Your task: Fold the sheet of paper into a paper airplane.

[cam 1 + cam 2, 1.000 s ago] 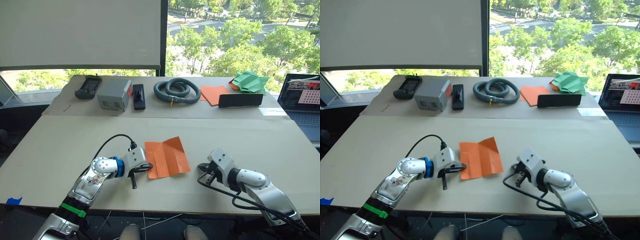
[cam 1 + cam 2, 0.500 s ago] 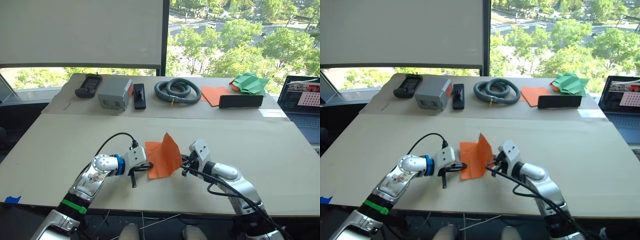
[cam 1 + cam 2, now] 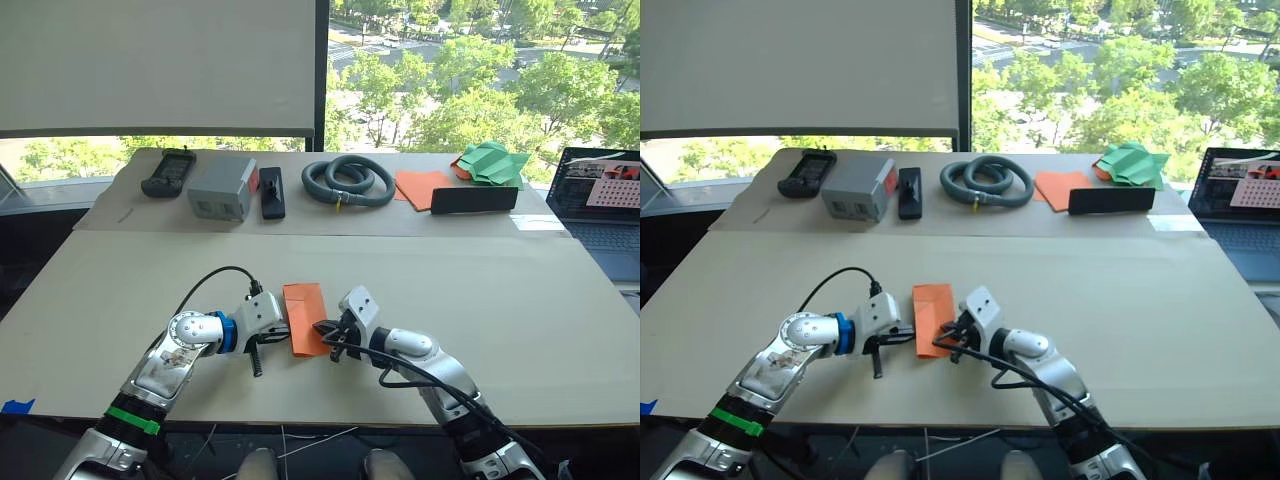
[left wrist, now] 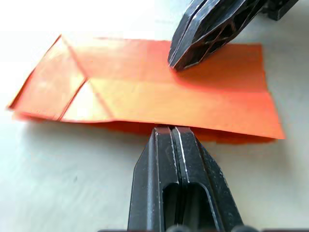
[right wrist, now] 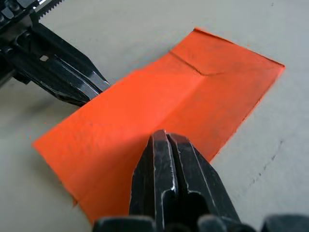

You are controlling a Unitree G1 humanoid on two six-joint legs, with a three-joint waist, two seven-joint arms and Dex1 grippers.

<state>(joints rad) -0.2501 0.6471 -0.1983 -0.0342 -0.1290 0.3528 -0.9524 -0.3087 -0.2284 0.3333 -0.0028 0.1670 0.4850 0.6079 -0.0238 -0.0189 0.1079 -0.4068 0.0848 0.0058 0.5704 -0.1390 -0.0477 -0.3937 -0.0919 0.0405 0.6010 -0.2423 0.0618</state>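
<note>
Now folded flat in half, sheet of paper (image 3: 305,317), closed left end effector (image 3: 283,335) and closed right end effector (image 3: 326,334) pressing opposite edges.

Head stereo overhead; wrist close-ups

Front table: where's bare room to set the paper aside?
Bare surface lies right of the right gripper toward the laptop, and left of the left gripper. Crowded: around the sheet of paper, and the back table's row of clutter.
</note>
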